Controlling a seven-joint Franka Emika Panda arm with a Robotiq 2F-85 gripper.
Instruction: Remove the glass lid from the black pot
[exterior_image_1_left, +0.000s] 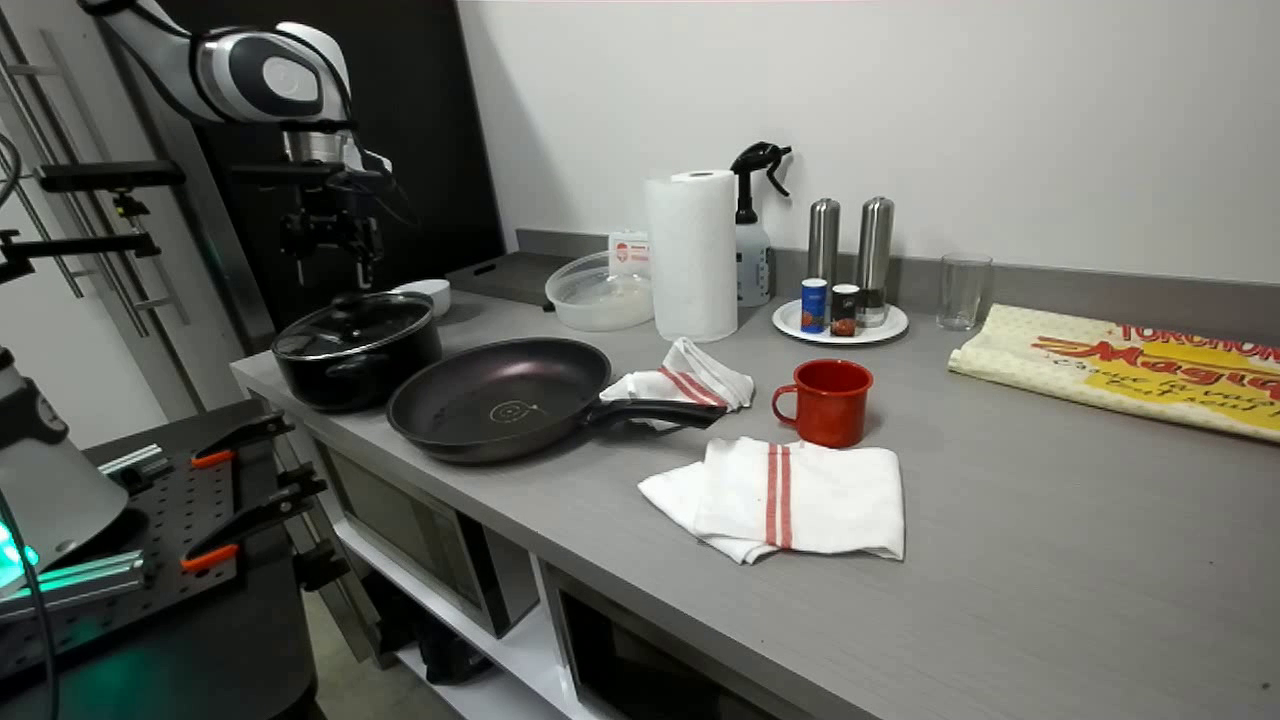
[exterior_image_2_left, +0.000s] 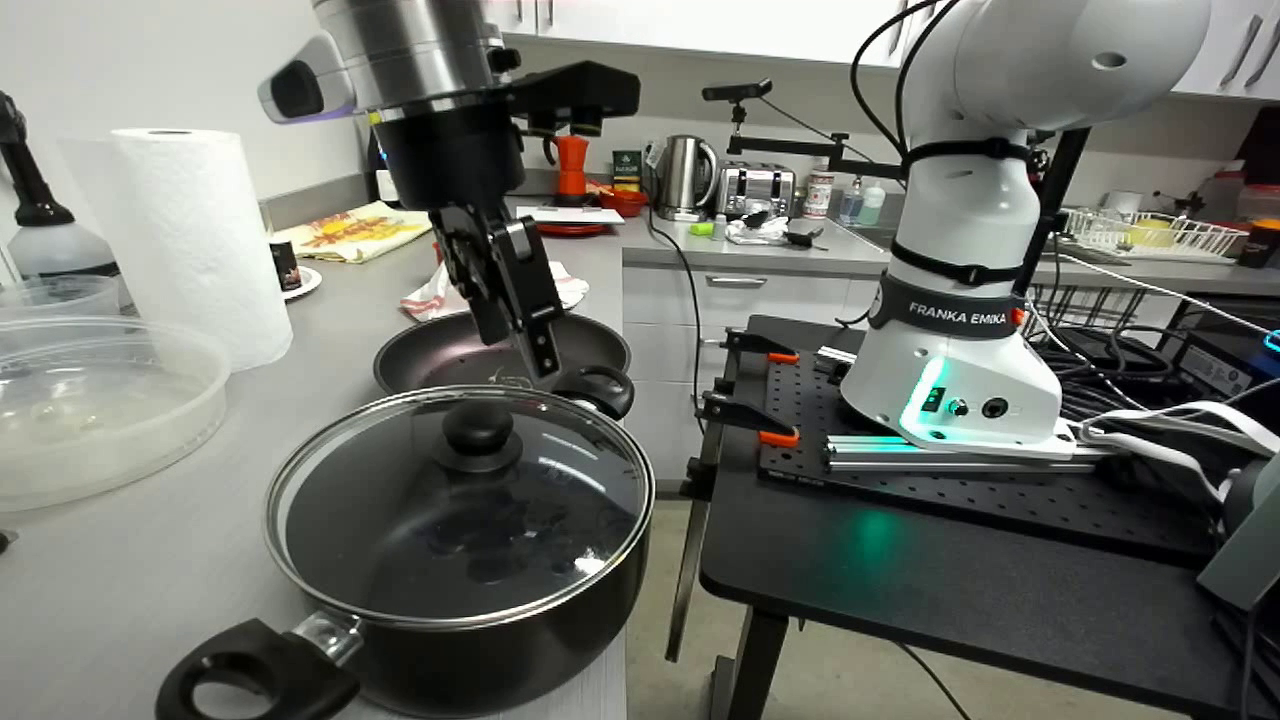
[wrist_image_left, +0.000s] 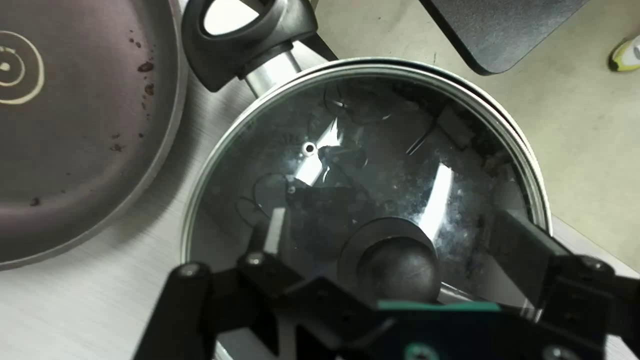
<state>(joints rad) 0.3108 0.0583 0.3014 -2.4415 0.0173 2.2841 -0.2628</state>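
The black pot (exterior_image_1_left: 355, 385) stands at the counter's end, and its body also shows in an exterior view (exterior_image_2_left: 560, 640). The glass lid (exterior_image_2_left: 370, 520) lies on top of the pot with its dark knob (exterior_image_2_left: 477, 428) upright; the lid also shows in an exterior view (exterior_image_1_left: 385, 318). In the wrist view the lid (wrist_image_left: 380, 165) fills the middle, and the knob (wrist_image_left: 397, 270) is partly covered by the gripper body. My gripper (wrist_image_left: 397, 237) is open and empty, its fingers apart on either side of the knob. In both exterior views the gripper (exterior_image_1_left: 333, 272) (exterior_image_2_left: 517, 345) is above the lid, not touching it.
A black frying pan (exterior_image_1_left: 500, 400) stands close beside the pot, its handle pointing away from it. A clear plastic bowl (exterior_image_2_left: 100, 440), a paper towel roll (exterior_image_1_left: 692, 255) and a small white bowl (exterior_image_1_left: 432, 292) stand near the pot. A pot handle (exterior_image_2_left: 255, 675) juts out.
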